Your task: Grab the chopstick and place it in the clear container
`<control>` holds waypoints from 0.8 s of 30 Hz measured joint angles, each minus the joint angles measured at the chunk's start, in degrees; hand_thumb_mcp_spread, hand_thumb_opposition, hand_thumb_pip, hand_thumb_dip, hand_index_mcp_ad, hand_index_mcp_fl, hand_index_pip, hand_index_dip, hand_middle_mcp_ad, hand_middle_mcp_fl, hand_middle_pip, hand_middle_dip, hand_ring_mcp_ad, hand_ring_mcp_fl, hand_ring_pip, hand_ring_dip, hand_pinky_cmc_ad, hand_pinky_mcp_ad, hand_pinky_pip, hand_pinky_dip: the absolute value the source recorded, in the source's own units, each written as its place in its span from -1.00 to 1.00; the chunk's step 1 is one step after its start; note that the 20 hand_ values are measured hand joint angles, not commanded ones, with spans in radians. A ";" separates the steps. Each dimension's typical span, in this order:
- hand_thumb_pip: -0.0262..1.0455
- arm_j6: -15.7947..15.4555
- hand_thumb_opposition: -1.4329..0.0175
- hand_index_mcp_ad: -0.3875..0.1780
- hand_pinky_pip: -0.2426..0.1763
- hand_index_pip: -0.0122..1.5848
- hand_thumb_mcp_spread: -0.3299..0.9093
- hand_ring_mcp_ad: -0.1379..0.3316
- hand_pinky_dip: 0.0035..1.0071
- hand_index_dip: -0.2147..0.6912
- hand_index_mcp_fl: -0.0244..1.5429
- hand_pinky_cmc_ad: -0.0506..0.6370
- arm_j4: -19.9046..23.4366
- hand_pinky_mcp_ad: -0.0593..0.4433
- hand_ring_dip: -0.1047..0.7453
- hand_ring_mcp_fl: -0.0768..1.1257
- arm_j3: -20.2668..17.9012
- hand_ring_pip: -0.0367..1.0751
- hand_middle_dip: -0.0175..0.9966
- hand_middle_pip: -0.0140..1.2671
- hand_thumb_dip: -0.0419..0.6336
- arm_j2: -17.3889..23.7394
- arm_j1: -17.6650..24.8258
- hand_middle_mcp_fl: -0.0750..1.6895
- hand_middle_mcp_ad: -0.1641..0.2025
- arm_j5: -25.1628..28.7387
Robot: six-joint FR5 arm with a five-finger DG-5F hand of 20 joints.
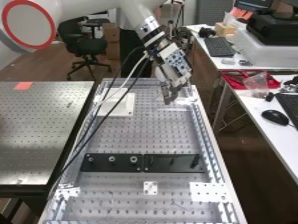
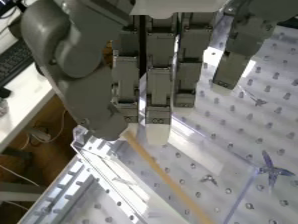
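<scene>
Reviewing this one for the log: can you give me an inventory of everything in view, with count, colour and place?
chopstick: one, light wood, pinched at one end by the hand, over the container
container: one, clear, on the bench below the hand
bench: one, silvery, perforated, under the arm
black plates: two, end to end across the bench
white plate: one, toward the bench's far end
metal table: one, grey, left of the bench
orange patch: one, on the metal table
chair: one, black, behind
keyboards: two, dark, on the desks at right
mouse: one, black, same side
red tray: one, same side
arm: one, white
hand: one, dark grey, above the container
</scene>
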 joint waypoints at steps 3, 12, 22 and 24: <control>0.40 -0.05 -0.20 0.17 -0.12 0.57 0.29 -0.12 0.61 -0.60 -0.33 0.25 1.16 0.34 0.18 -0.13 -1.63 -0.35 0.26 0.20 0.01 1.18 0.00 -0.15 0.11 0.23; 0.41 -0.63 -0.16 0.17 -0.13 0.54 0.25 0.08 0.68 -0.60 -0.49 0.25 3.55 0.27 0.13 -0.30 -4.10 -0.31 0.25 0.21 0.01 2.88 0.35 -0.28 0.12 -0.22; 0.42 -2.08 -0.13 0.17 -0.28 0.48 0.22 0.16 0.76 -0.60 -0.61 0.25 4.98 0.20 0.11 -0.42 -3.46 -0.32 0.22 0.19 0.01 3.28 0.69 -0.40 0.13 -0.98; 0.42 -2.65 -0.13 0.18 -0.28 0.48 0.19 0.15 0.76 -0.60 -0.62 0.25 4.98 0.20 0.11 -0.46 -2.63 -0.31 0.22 0.19 0.01 3.22 0.86 -0.41 0.14 -1.28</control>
